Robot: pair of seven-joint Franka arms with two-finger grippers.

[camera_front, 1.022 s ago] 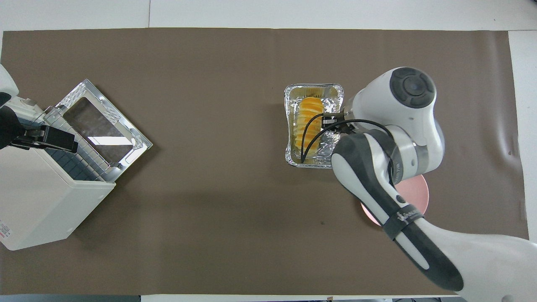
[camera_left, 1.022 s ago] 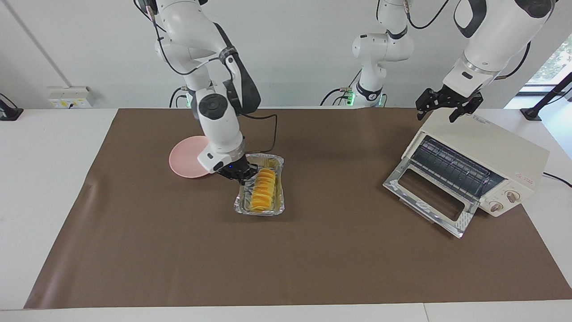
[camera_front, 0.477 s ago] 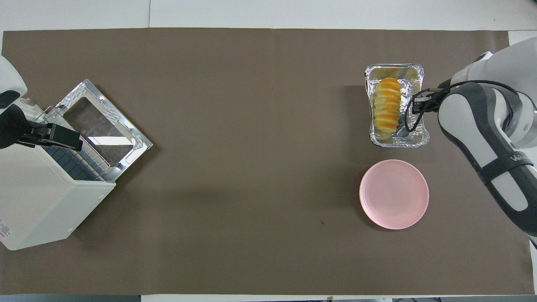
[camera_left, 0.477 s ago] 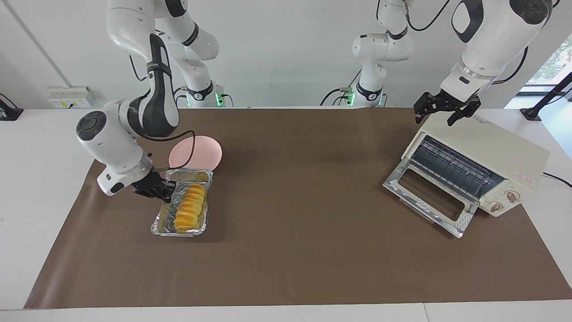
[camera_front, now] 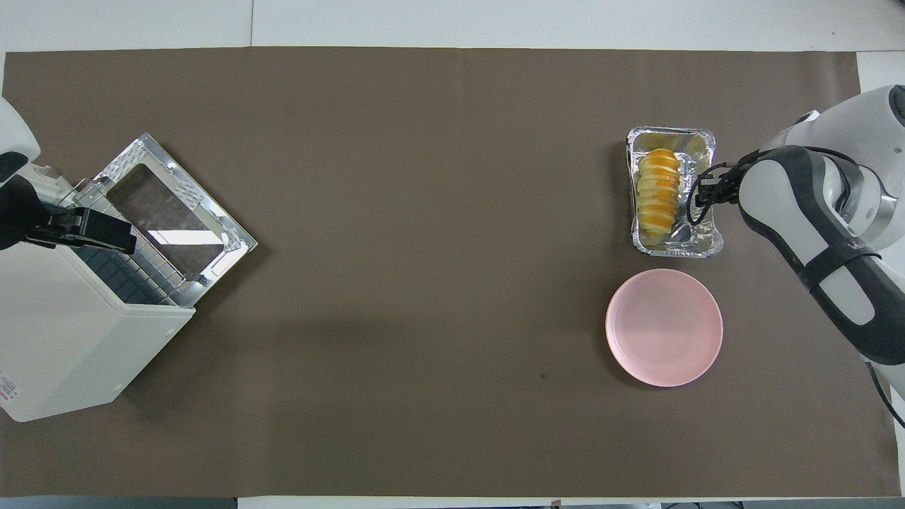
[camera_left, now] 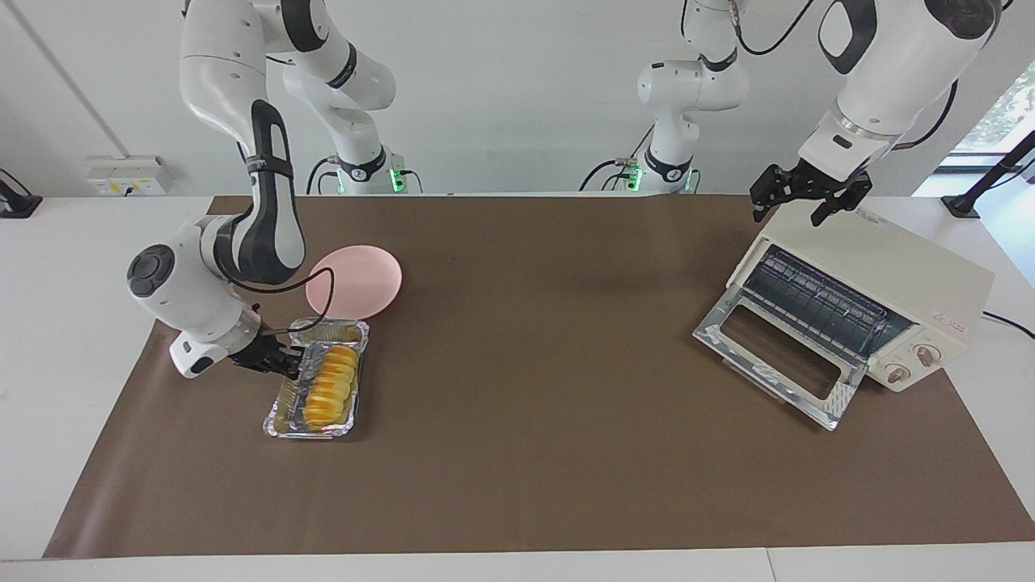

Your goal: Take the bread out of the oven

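Bread [camera_left: 327, 386] sits in the foil tray [camera_left: 276, 419] at the right arm's end, out of the oven [camera_left: 877, 299], whose door hangs open. Right gripper [camera_left: 285, 362] is clamped on the tray's rim. Left gripper [camera_left: 808, 200] hovers over the oven top, fingers spread, holding nothing.

The bread [camera_left: 327, 386] lies in the foil tray [camera_left: 275, 421] at the right arm's end of the table [camera_left: 517, 453]; the plate [camera_left: 356, 281] sits just nearer the robots. The oven [camera_left: 889, 283] stands at the left arm's end.
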